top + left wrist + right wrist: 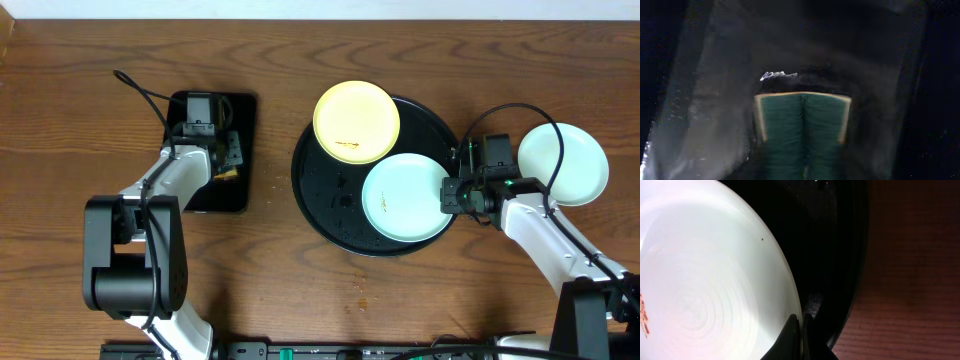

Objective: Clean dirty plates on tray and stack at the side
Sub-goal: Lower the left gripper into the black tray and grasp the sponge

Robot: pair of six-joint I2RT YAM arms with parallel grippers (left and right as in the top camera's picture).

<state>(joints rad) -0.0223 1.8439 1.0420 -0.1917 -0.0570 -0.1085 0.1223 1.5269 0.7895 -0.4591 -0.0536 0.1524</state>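
Clenched right hand [801, 329] sits at the rim of the mint plate [405, 197] on the tray [320, 190], likely steadying it. Left hand [225, 152] is over the sponge [802, 130]; I cannot tell its grip.

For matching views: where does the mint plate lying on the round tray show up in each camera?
Overhead: mint plate, right of centre, on the right half of the round tray.
Left wrist: not in it.
Right wrist: the plate fills the left side.
Shared landmark: the tray's black rim, seen in overhead and right wrist.
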